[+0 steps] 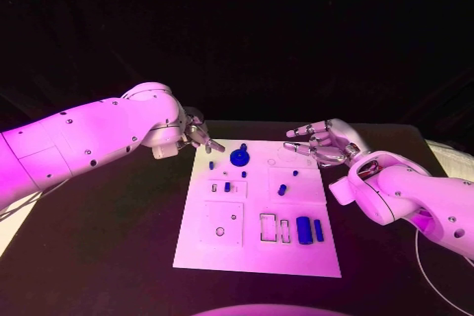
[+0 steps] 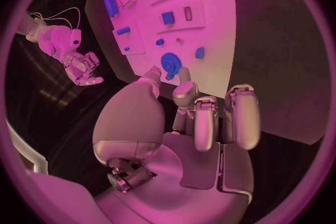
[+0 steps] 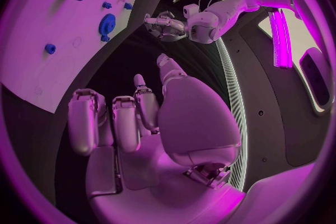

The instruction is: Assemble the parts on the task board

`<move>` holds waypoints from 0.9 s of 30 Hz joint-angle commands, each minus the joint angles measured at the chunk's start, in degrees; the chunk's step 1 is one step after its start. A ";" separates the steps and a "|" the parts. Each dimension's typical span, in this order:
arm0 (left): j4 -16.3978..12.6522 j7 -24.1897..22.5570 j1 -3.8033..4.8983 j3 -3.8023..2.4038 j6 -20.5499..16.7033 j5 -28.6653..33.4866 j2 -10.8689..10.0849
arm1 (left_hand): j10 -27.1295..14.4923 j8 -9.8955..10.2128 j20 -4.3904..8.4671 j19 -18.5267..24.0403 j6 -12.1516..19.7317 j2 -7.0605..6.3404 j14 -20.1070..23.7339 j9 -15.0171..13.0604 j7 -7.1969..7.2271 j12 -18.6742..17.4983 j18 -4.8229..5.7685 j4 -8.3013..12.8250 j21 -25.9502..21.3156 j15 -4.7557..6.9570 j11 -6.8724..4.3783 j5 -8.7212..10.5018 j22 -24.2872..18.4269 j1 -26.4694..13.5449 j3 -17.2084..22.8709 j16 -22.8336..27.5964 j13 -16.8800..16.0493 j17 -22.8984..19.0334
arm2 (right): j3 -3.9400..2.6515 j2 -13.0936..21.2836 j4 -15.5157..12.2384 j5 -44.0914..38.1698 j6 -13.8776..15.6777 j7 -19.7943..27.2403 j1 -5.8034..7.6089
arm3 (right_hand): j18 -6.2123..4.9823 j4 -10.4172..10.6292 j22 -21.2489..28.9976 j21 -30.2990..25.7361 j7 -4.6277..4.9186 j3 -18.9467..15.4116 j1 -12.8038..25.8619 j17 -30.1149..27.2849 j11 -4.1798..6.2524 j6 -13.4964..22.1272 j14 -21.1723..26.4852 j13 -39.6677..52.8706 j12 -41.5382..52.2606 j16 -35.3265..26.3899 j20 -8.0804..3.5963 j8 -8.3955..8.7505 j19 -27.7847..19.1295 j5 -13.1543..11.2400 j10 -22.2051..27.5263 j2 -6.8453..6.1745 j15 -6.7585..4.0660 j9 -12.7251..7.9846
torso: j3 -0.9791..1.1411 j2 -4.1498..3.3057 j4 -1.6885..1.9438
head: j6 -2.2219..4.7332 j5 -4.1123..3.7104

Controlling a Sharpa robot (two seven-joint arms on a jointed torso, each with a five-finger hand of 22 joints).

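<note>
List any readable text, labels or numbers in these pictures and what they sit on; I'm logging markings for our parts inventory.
None: no word, number or brand can be read. The task board, its blue parts, the left hand and the right hand show no legible markings.

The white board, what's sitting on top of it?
On the task board sit small blue parts: a round gear near the far edge, a cylinder beside a thin bar near the front, and little pegs between. The left hand hides the far corner.
</note>
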State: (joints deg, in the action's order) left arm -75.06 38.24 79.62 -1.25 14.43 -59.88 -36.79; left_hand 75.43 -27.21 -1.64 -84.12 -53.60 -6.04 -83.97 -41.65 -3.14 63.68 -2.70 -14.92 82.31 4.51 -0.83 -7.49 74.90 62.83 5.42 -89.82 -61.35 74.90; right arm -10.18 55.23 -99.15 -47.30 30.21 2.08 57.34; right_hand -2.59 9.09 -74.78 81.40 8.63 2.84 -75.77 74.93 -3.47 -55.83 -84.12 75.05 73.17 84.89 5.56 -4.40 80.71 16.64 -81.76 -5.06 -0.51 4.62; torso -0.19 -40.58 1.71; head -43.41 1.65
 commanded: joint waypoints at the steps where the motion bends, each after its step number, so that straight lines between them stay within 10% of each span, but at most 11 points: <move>1: 3.08 0.08 0.36 0.32 5.40 -1.19 1.51 | -0.37 0.52 -0.50 -0.04 0.16 0.18 -6.03 0.50 -0.35 -0.02 -0.06 -0.10 -0.29 -0.41 0.19 -0.18 3.99 0.79 -0.57 -0.18 0.02 15.10 | 0.00 -0.17 0.07 -0.01 -0.62 0.46 -0.03 | -0.96 -0.05 0.09 -0.21 -0.18 -0.29 0.57 5.58 0.00 -0.27 -3.77 2.91 -0.21 -0.27 -0.08 0.07 -0.46 0.28 0.45 -0.19 -0.24 0.08 | -0.11 -0.13 -0.10 | 0.16 0.13; 12: 12.94 -0.24 0.26 1.88 7.19 -1.56 6.86 | 0.07 0.37 -0.59 -0.40 -1.17 1.12 -6.03 0.97 -0.12 0.79 0.05 -0.59 0.08 -0.38 0.06 -0.22 4.57 1.88 -1.87 -0.18 -0.56 15.10 | 0.00 -0.59 0.29 -0.01 -0.78 0.53 -0.06 | -0.95 0.01 0.05 -0.20 -0.19 -0.41 0.66 5.59 0.01 -0.27 -3.77 2.92 -0.18 -0.27 -0.08 0.07 -0.42 0.19 0.43 -0.11 -0.24 0.09 | -0.10 -0.23 -0.17 | 0.11 0.51; 27: 17.42 -0.52 -1.76 2.43 9.36 1.47 9.65 | 0.35 -0.09 -0.48 -0.65 -1.94 1.95 -6.03 0.87 0.14 1.26 0.15 -1.23 0.36 -0.21 -0.16 -0.12 5.00 2.00 -2.88 -0.18 -0.87 15.10 | 0.00 -0.94 0.36 0.00 -0.88 0.58 -0.07 | -0.95 0.01 0.05 -0.20 -0.19 -0.41 0.66 5.59 0.01 -0.27 -3.77 2.92 -0.18 -0.27 -0.08 0.07 -0.42 0.19 0.43 -0.11 -0.24 0.09 | -0.03 -0.15 -0.21 | -0.26 0.85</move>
State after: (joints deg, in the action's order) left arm -57.79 38.15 77.93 1.18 21.51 -60.07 -27.36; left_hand 75.43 -27.06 -1.86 -83.94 -55.17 -4.53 -83.97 -40.74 -2.83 64.79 -2.70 -16.11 82.32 4.38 -0.83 -7.49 74.90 64.53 2.84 -89.82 -62.20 74.94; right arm -10.18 54.36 -98.77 -47.18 30.14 2.10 57.31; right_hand -2.59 9.08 -74.78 81.40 8.63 2.85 -75.55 74.91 -3.46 -55.83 -84.12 75.04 73.17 84.89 5.55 -4.40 80.72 16.64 -81.76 -5.29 -0.51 4.66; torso -0.24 -40.76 1.54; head -43.59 2.44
